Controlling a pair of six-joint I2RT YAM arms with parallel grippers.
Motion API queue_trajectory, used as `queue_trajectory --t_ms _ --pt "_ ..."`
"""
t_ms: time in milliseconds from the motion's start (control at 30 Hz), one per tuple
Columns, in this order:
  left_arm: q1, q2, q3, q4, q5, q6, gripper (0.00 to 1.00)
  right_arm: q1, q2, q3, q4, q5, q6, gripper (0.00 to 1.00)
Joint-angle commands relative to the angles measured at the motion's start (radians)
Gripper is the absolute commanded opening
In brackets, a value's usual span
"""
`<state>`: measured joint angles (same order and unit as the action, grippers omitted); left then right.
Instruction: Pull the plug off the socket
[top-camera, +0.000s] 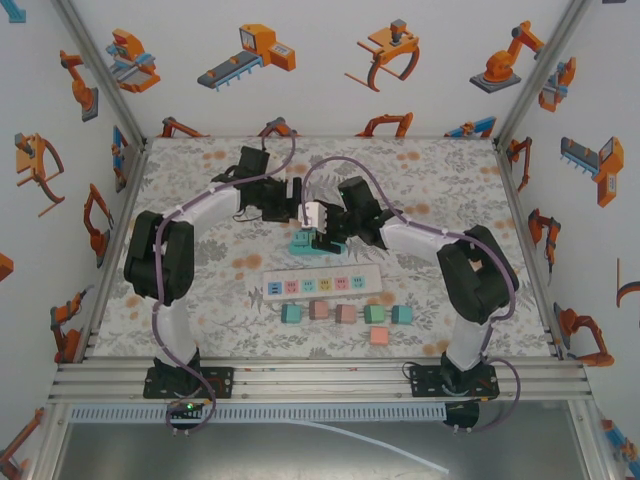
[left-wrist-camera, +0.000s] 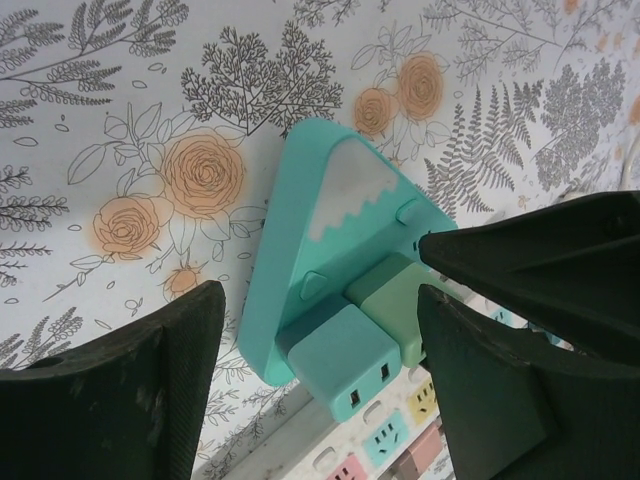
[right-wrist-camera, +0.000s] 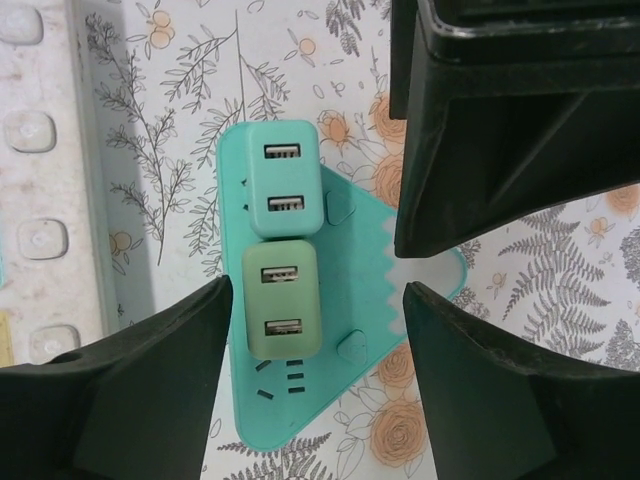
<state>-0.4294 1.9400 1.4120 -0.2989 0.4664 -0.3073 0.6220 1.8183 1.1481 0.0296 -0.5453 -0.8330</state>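
A teal triangular socket (top-camera: 303, 244) (left-wrist-camera: 300, 210) (right-wrist-camera: 355, 250) with a white mountain print lies on the floral mat. Two USB plugs sit in it side by side: a blue-teal plug (left-wrist-camera: 345, 358) (right-wrist-camera: 283, 178) and a green plug (left-wrist-camera: 395, 298) (right-wrist-camera: 282, 300). My left gripper (top-camera: 296, 206) (left-wrist-camera: 318, 330) hangs open above them, the blue-teal plug beyond its fingertips. My right gripper (top-camera: 327, 236) (right-wrist-camera: 315, 325) is open too, its fingers well above the green plug and the socket's lower corner. The two grippers nearly meet over the socket.
A white power strip (top-camera: 323, 284) with coloured outlets lies just in front of the socket. A row of loose coloured plugs (top-camera: 346, 313) sits nearer the bases, with a pink one (top-camera: 379, 336) in front. Enclosure walls stand on three sides.
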Motion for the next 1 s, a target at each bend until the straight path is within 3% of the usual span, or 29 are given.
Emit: queue_trajectory --t_ms 0,167,967 --pt "0.008 0.032 0.033 -0.014 0.024 -0.025 0.7 -0.006 0.016 0.031 -0.056 -0.03 -0.047 0.59" --pt "0.008 0.061 0.041 -0.026 0.009 -0.023 0.64 -0.005 0.033 0.047 -0.085 -0.031 -0.064 0.48" --pt "-0.006 0.189 0.099 -0.102 0.005 0.074 0.58 -0.004 0.053 0.084 -0.112 -0.055 -0.098 0.29"
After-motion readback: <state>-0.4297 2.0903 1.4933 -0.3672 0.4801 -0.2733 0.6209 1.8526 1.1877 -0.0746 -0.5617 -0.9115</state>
